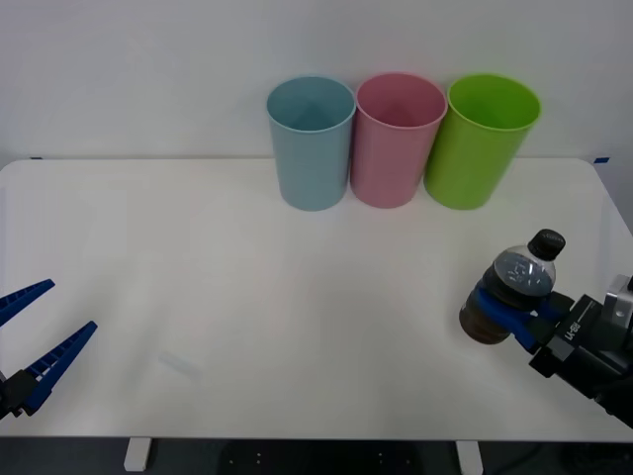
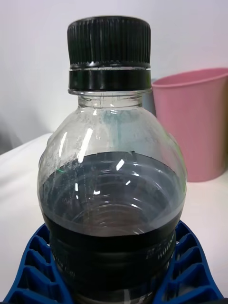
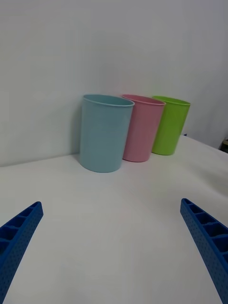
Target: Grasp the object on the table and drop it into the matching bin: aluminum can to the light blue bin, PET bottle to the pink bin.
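Bottle: the small clear bottle (image 1: 514, 295) with dark contents and a black cap (image 1: 546, 243) sits at the right of the front view, lower half of the frame, cap tipped toward the upper right.
Right gripper: the right gripper (image 1: 506, 309) comes in from the lower right corner and its blue ribbed fingers (image 2: 192, 266) are clamped on the bottle's lower body, one on each side.
Close look: from the right wrist, the bottle (image 2: 113, 190) stands in the middle with the cap (image 2: 109, 45) at the top and the pink bin (image 2: 192, 128) behind it at the right edge.
Table: the white table (image 1: 297, 317) spreads beneath it all; whether the bottle's base touches it, I cannot tell.
Bins: three in a row at the upper centre, side by side: light blue bin (image 1: 312, 143), pink bin (image 1: 398, 141), green bin (image 1: 480, 142). All well apart from the bottle.
Left gripper: the left gripper (image 1: 30, 341) waits at the lower left edge, fingers spread wide, holding nothing.
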Motion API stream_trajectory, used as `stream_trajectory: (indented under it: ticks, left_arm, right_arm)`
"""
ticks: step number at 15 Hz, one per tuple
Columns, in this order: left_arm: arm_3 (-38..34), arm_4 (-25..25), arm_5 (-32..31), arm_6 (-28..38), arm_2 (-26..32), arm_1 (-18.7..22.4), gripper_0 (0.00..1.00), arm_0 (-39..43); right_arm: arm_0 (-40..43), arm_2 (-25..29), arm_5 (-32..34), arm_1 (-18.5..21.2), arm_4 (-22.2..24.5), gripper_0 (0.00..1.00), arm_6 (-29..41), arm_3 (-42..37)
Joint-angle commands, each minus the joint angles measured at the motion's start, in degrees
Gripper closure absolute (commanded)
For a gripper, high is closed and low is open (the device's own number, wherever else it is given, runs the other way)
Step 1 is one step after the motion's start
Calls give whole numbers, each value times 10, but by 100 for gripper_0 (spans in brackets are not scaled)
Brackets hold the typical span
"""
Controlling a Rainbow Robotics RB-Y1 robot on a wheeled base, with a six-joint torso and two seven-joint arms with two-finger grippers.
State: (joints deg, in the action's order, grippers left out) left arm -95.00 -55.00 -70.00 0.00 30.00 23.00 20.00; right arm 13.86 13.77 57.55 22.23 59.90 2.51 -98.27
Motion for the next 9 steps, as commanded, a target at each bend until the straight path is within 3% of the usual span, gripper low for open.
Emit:
stream_trajectory:
  ticks: [1, 6, 9]
  left_arm:
    - [0, 0, 0, 0, 0, 0, 0, 0]
    - [0, 0, 0, 0, 0, 0, 0, 0]
    - [0, 0, 0, 0, 0, 0, 0, 0]
  right_arm:
    - [-15, 0, -9, 6, 0, 100, 53, -38]
    - [-74, -7, -40, 30, 0, 100, 107, -52]
    - [-83, -43, -129, 62, -1, 100, 118, -85]
